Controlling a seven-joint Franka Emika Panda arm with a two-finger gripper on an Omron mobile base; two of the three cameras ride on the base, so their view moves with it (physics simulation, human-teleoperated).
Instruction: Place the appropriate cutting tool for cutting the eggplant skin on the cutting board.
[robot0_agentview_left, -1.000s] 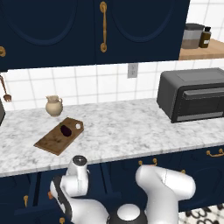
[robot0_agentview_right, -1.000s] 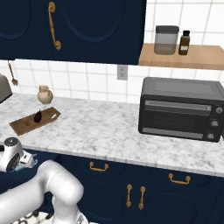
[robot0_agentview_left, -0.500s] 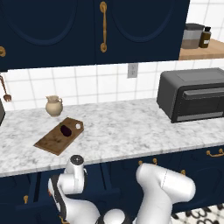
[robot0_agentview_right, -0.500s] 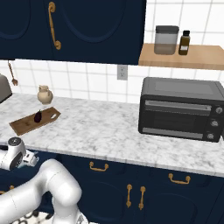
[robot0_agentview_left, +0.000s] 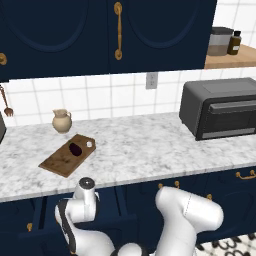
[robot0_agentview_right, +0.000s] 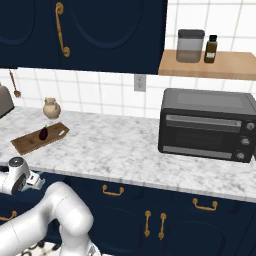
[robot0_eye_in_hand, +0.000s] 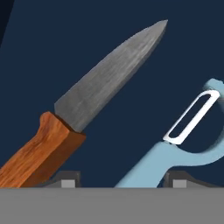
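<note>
Straddling the peeler's (robot0_eye_in_hand: 175, 151) blue handle, the spread fingers (robot0_eye_in_hand: 65, 180) sit beside the knife (robot0_eye_in_hand: 83, 113).

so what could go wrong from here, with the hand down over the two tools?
1. Wrong pick: the knife lies right beside the peeler, and one finger sits between the two handles, so a closing grasp might catch the knife instead.
2. Weak grasp: the peeler's handle runs slanted across the fingertips, so it may twist or slip when pinched.
3. Placement: the eggplant already lies on the cutting board, so setting the peeler down could knock it.
</note>
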